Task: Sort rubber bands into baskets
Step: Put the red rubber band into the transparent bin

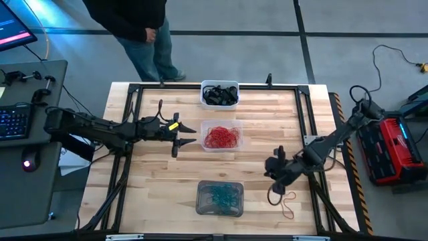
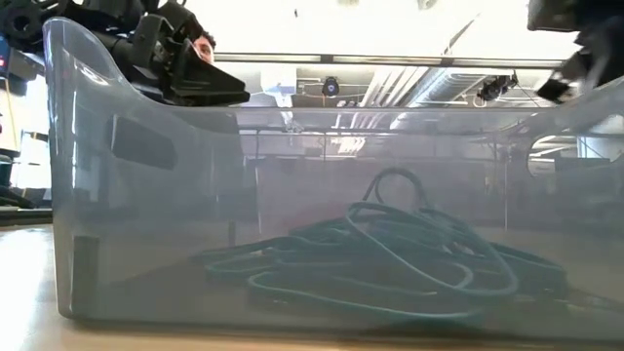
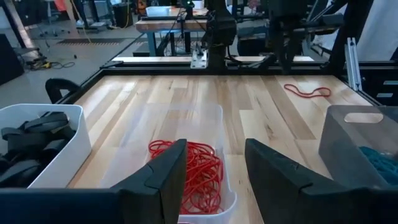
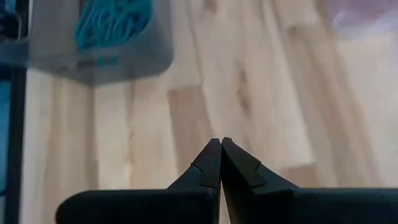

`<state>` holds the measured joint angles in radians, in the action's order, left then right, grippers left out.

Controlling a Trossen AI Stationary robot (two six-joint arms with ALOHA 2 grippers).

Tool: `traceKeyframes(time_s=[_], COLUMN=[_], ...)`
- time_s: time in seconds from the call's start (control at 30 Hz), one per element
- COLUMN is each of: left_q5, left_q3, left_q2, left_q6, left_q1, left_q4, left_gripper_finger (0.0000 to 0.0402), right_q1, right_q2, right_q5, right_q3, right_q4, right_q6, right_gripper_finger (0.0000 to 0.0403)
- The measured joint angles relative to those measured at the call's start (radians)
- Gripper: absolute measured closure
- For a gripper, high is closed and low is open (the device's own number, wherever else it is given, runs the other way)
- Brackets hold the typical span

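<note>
Three baskets stand in a row down the table's middle. The white one [image 1: 219,94] at the far edge holds black rubber bands [image 3: 34,134]. The clear one [image 1: 221,136] holds red bands [image 3: 194,167]. The grey one [image 1: 220,198] near the front holds teal bands [image 2: 390,249]. A loose red band [image 1: 289,205] lies on the wood at the front right. My left gripper [image 1: 190,134] is open, pointing level at the clear basket's left side, its fingers [image 3: 163,177] clear of the basket. My right gripper [image 1: 272,173] is shut and empty, slanting down over bare wood right of the grey basket [image 4: 102,37].
A black metal frame [image 1: 134,87] runs around the wooden tabletop. A person [image 1: 137,27] stands beyond the far left corner. A desk with a keyboard [image 1: 17,120] is off the left edge, and a red device [image 1: 391,147] sits off the right edge. Bare wood lies between the baskets and the right frame.
</note>
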<state>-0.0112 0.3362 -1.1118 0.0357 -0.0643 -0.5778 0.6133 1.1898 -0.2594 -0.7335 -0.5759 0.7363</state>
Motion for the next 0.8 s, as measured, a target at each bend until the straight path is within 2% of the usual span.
traceKeyframes(time_s=[0.2,0.53,0.8], left_q5=[0.014,0.023,0.023], left_q3=[-0.002,-0.002,-0.002], left_q2=[0.001,0.0,0.0], left_q6=[0.0,-0.006,-0.007], left_q1=[0.0,0.0,0.0], left_q4=[0.0,0.006,0.013], left_gripper_finger=[0.0246,0.0246,0.0246], right_q1=[0.09,0.181,0.21], right_q2=[0.001,0.012,0.163], right_q5=[0.039,0.174,0.306], right_q3=[0.0,0.0,-0.009], right_q4=[-0.075,-0.143,-0.152], right_q6=[0.147,0.327,0.327], right_gripper_finger=[0.0402,0.0402,0.0402])
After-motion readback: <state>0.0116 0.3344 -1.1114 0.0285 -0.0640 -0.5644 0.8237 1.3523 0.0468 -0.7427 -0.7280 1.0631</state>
